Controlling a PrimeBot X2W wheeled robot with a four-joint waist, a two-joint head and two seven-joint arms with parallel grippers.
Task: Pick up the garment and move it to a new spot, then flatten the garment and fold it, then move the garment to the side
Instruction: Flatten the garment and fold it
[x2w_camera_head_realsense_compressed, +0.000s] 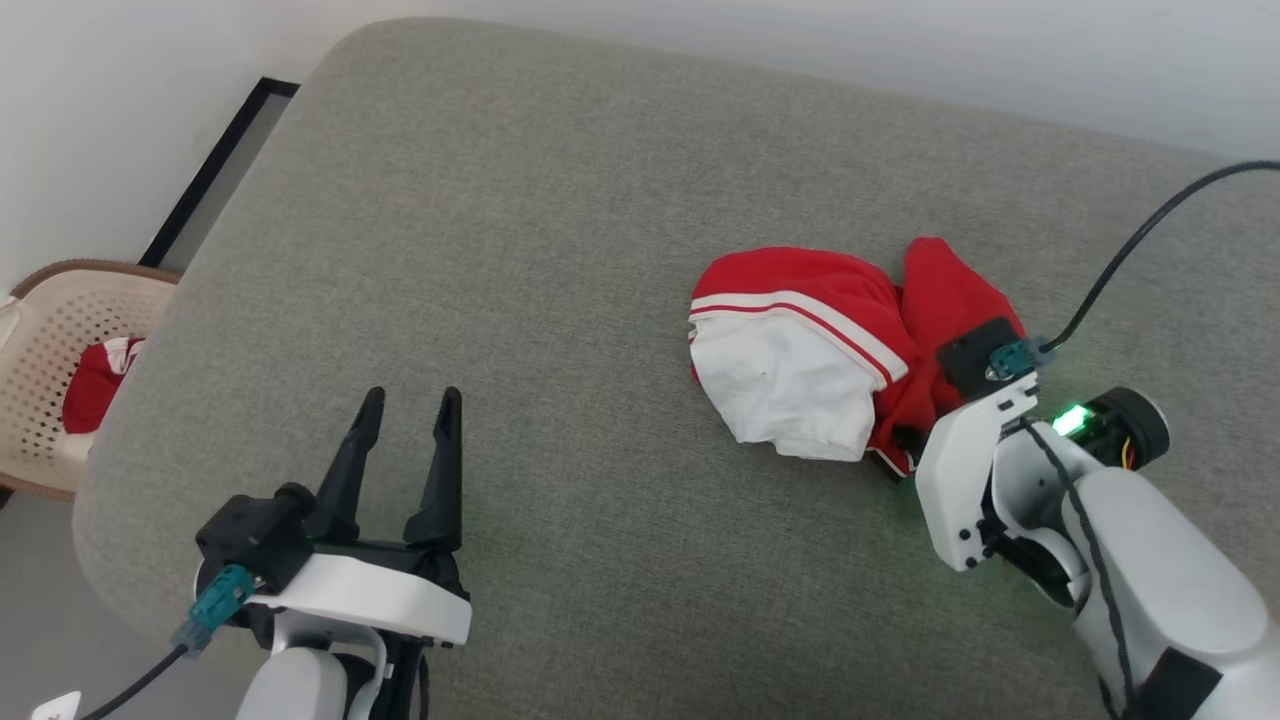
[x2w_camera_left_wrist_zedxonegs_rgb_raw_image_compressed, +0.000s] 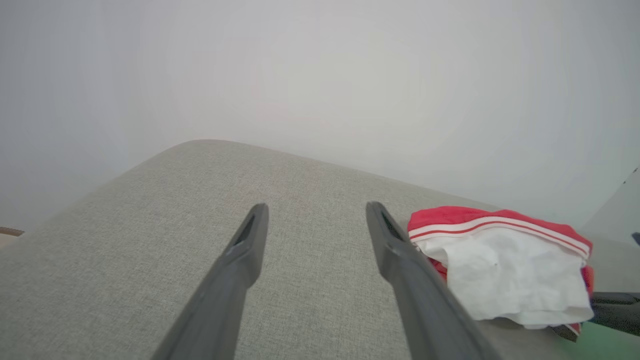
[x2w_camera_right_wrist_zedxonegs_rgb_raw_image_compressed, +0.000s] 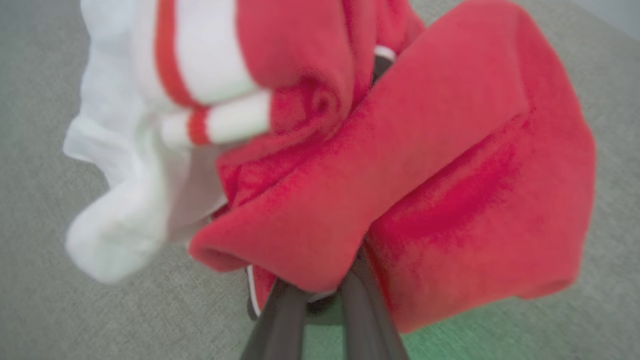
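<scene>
The garment (x2w_camera_head_realsense_compressed: 830, 340), a red T-shirt with a white sleeve and striped trim, lies bunched up on the right half of a grey upholstered surface (x2w_camera_head_realsense_compressed: 550, 250). My right gripper (x2w_camera_head_realsense_compressed: 910, 440) is at its near right edge, shut on a red fold. In the right wrist view the two dark fingers (x2w_camera_right_wrist_zedxonegs_rgb_raw_image_compressed: 360, 305) run close together into the garment (x2w_camera_right_wrist_zedxonegs_rgb_raw_image_compressed: 400, 150), and the cloth hides their tips. My left gripper (x2w_camera_head_realsense_compressed: 410, 395) stands open over bare fabric at the lower left, well clear of the shirt. The left wrist view shows the left gripper (x2w_camera_left_wrist_zedxonegs_rgb_raw_image_compressed: 315, 207) with the garment (x2w_camera_left_wrist_zedxonegs_rgb_raw_image_compressed: 500, 260) to its right.
A beige perforated basket (x2w_camera_head_realsense_compressed: 40, 330) stands off the surface's left edge with a red-and-white cloth (x2w_camera_head_realsense_compressed: 95, 385) inside. A pale wall runs along the far side. A black cable (x2w_camera_head_realsense_compressed: 1130, 250) trails from my right wrist. The grey surface stretches wide to the left and behind the shirt.
</scene>
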